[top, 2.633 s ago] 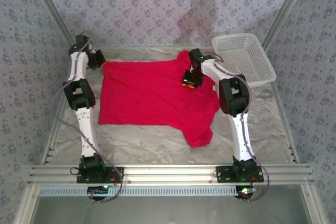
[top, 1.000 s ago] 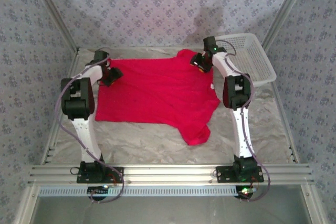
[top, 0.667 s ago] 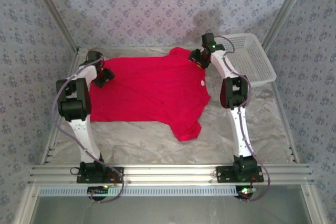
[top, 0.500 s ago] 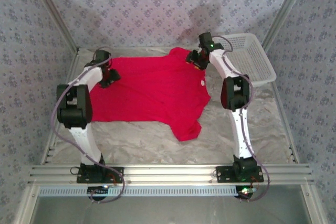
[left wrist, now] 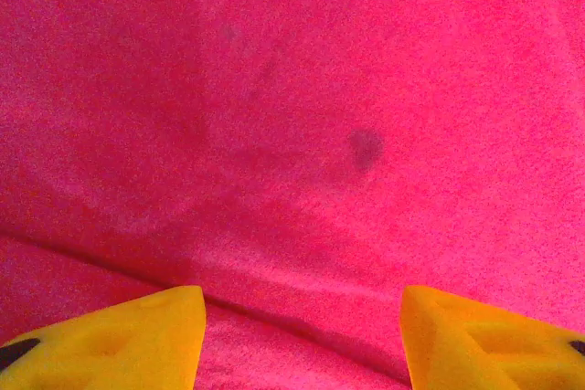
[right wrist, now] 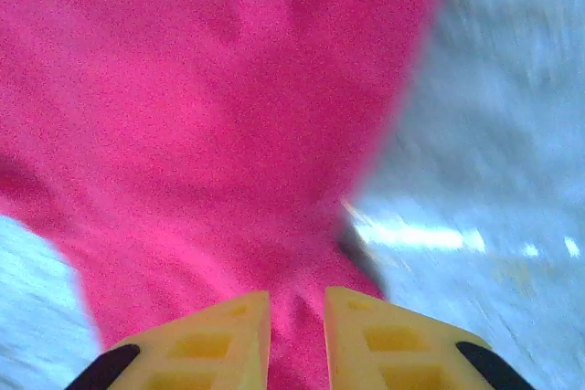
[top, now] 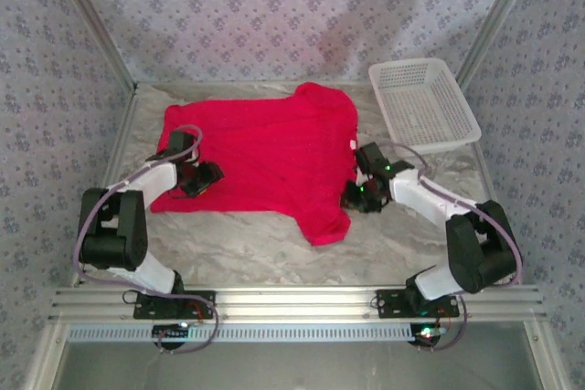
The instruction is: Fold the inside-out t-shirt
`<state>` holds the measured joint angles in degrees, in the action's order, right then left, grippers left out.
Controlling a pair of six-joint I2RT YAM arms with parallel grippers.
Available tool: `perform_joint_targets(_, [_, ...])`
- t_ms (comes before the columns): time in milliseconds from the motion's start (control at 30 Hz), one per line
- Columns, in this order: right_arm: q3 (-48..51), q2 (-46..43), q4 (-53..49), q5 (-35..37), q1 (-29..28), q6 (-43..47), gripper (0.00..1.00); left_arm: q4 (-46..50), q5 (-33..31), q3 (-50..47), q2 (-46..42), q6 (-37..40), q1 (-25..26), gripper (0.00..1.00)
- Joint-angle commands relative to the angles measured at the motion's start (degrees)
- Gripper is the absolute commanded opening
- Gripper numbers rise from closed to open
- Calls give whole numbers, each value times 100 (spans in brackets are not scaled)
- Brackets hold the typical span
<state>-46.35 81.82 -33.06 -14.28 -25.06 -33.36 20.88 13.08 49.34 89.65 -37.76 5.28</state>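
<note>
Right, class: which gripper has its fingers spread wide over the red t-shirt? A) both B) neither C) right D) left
D: the left gripper has its fingers wide apart above the t-shirt, while the right gripper has them nearly together, with nothing between.

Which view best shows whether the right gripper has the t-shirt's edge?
Right wrist: the right gripper stands nearly closed, red t-shirt lying beyond its empty fingers. Top external shows that gripper at the shirt's right edge, pinch too small to judge. Left wrist shows red cloth.
</note>
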Motion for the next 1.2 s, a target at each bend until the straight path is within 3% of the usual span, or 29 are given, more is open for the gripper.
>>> perform_joint_targets(0, [594, -594, 412, 143, -150, -211, 30, -416, 476, -65, -334, -218, -100, 58])
perform_joint_targets(133, [1007, -1037, 641, 204, -341, -398, 50, -560, 541, 123, -388, -344, 94, 58])
perform_joint_targets(267, [1074, -975, 744, 294, -359, -429, 51, -517, 401, 454, -229, -361, 509, 58])
perform_joint_targets(467, [983, -423, 987, 270, -492, -506, 44, -682, 395, 907, 152, -576, 857, 58])
perform_joint_targets(567, [980, -236, 1077, 342, -592, -536, 35, -922, 380, 1366, 530, -751, 1105, 58])
perform_joint_targets(733, [877, -306, 786, 470, -644, -711, 0, -1211, 430, 2656, 1914, -789, 1655, 58])
perform_joint_targets(967, [926, -1863, -810, 181, -737, -1664, 0, -459, 81, 4484, 3860, -521, 1784, 58])
perform_joint_targets(1167, [1623, -3634, -1375, -333, -814, -2833, 0, -467, -107, 4365, 4049, -547, 1787, 58])
